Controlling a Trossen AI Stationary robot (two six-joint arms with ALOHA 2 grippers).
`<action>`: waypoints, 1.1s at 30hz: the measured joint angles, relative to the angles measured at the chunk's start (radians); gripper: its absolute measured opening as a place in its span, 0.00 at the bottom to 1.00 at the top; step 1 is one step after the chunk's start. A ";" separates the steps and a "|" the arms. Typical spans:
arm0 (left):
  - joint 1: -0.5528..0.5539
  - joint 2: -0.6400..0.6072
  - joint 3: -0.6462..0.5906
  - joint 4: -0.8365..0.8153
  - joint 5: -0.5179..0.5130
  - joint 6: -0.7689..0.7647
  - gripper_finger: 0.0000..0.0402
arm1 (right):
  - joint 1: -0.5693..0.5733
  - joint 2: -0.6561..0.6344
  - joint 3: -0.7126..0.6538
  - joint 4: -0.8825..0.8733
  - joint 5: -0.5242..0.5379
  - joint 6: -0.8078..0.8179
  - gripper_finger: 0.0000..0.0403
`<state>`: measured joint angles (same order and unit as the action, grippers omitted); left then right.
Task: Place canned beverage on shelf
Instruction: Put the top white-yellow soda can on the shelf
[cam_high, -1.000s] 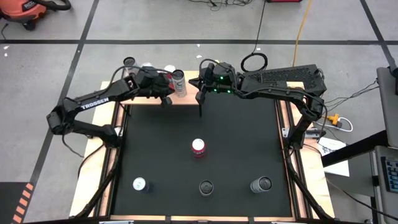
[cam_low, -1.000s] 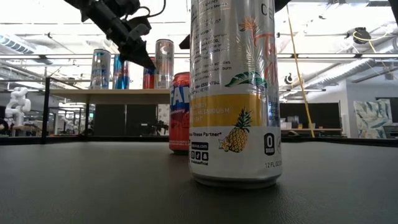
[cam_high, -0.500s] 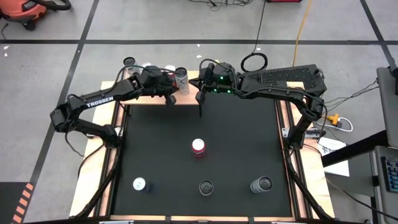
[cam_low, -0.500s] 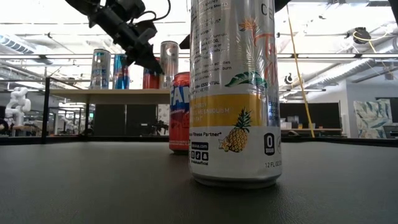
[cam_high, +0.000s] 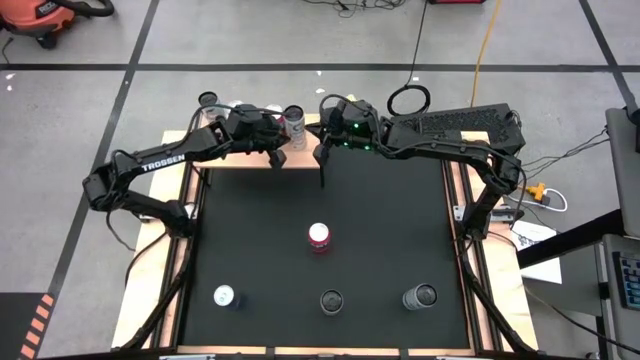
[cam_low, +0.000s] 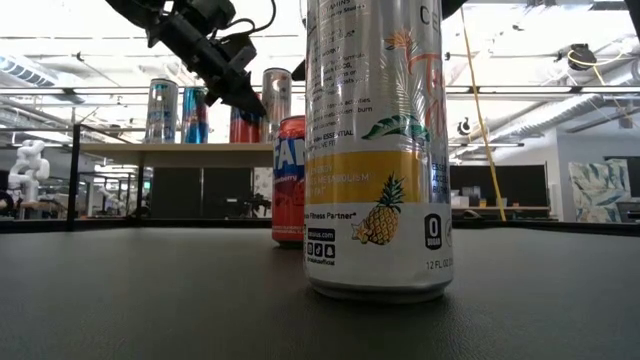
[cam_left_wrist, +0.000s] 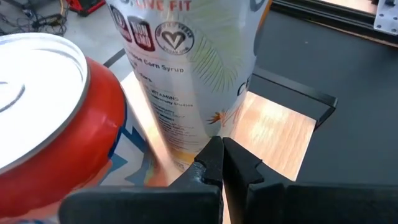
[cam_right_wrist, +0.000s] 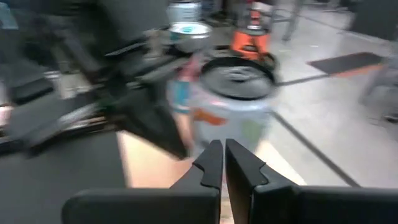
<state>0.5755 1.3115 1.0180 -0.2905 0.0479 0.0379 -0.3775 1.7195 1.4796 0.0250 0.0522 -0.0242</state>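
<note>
**Silver can now stands farther back on the shelf**

Moved back a little since before, the silver can (cam_high: 293, 122) stands on the shelf (cam_left_wrist: 273, 134) next to the red can (cam_left_wrist: 56, 118). My left gripper (cam_high: 276, 157) sits beside it, pinched closed on nothing. My right gripper (cam_high: 322, 170) waits nearby, closed too.

Black mat (cam_high: 380, 230) = landmark. Orange shop vac (cam_high: 45, 14) on floor far off mat's far-left corner. Yellow cable (cam_high: 483, 45) runs over floor beyond mat's far-right side, w/ a black cable coil (cam_high: 408, 99) near it. Grey box (cam_high: 622, 130) off mat's right edge. White paper (cam_high: 530, 236) just right of mat.
</note>
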 joint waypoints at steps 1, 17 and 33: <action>0.000 0.001 0.000 0.001 0.000 -0.005 0.00 | -0.004 0.000 0.000 0.000 0.033 0.001 0.00; 0.000 0.003 0.000 0.030 0.000 -0.006 0.00 | -0.082 0.047 0.000 0.121 0.004 -0.014 0.00; 0.000 0.003 0.000 0.049 0.000 -0.005 0.00 | -0.093 0.047 0.000 0.138 -0.084 0.005 0.00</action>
<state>0.5755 1.3140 1.0180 -0.2419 0.0483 0.0326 -0.4706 1.7660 1.4799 0.1631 -0.0322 -0.0189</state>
